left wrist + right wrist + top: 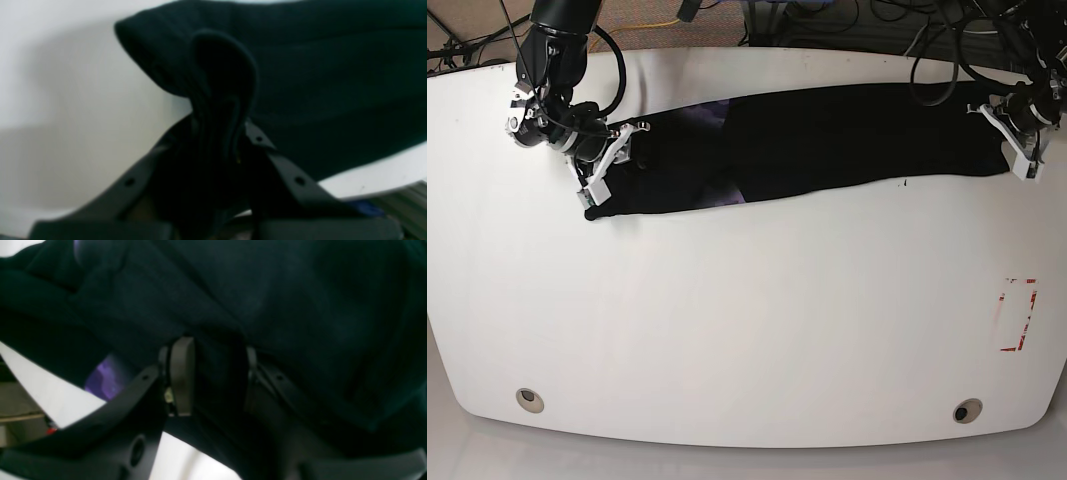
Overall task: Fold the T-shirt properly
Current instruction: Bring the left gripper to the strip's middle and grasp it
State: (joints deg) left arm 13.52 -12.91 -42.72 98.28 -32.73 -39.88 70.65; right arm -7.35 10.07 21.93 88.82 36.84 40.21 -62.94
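Observation:
The black T-shirt (827,140) lies as a long narrow strip across the far part of the white table (747,320). Its purple print is partly hidden. At the strip's right end, my left gripper (1017,140) grips the cloth. In the left wrist view, the left gripper (220,123) is shut on a raised fold of the T-shirt (333,83). At the strip's left end sits my right gripper (607,160). The right wrist view shows the right gripper (215,373) with a bunch of the T-shirt (267,290) pressed between its fingers.
A red-and-white marking (1019,315) sits near the table's right edge. Two round holes (527,399) (967,411) are near the front edge. Cables (927,40) run behind the far edge.

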